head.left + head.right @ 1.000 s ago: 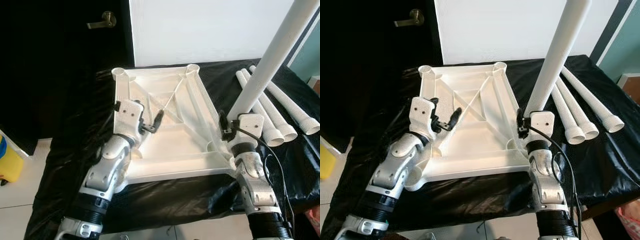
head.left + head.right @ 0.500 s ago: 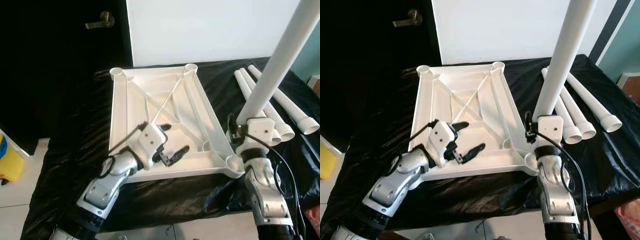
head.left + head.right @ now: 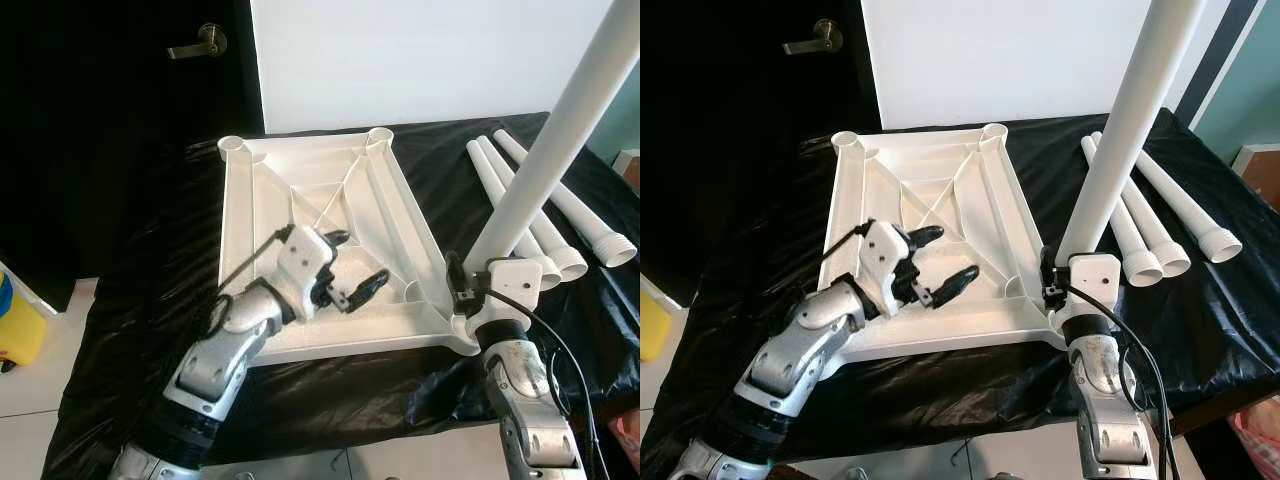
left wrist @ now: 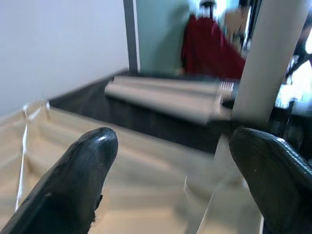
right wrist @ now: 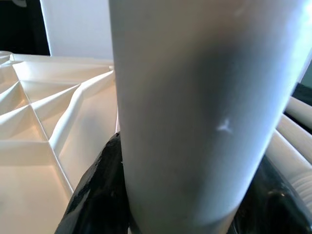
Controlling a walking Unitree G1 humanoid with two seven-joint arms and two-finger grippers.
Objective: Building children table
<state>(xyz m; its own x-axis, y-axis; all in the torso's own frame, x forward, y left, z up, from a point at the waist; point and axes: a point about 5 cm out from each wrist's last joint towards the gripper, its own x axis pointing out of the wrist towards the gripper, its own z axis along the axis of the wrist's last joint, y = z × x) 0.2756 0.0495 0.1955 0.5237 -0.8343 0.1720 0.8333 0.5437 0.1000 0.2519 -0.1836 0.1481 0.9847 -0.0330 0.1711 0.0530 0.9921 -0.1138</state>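
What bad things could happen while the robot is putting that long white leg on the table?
The right gripper holds the table leg near its bottom end, and the leg leans, so it might tip or miss the corner socket. The upside-down tabletop lies on slippery-looking black sheeting, and the left gripper hovers open above it, not holding it, so a push could slide it. The leg might also bump the three spare legs.

One white tabletop (image 3: pixel 330 200) lies upside down on the bench (image 3: pixel 150 300), with four round sockets, one at each corner. There are four white legs: three loose legs (image 3: pixel 560 215) side by side near the bench's right edge, and one upright leg (image 3: pixel 560 130) at the tabletop's near right corner.
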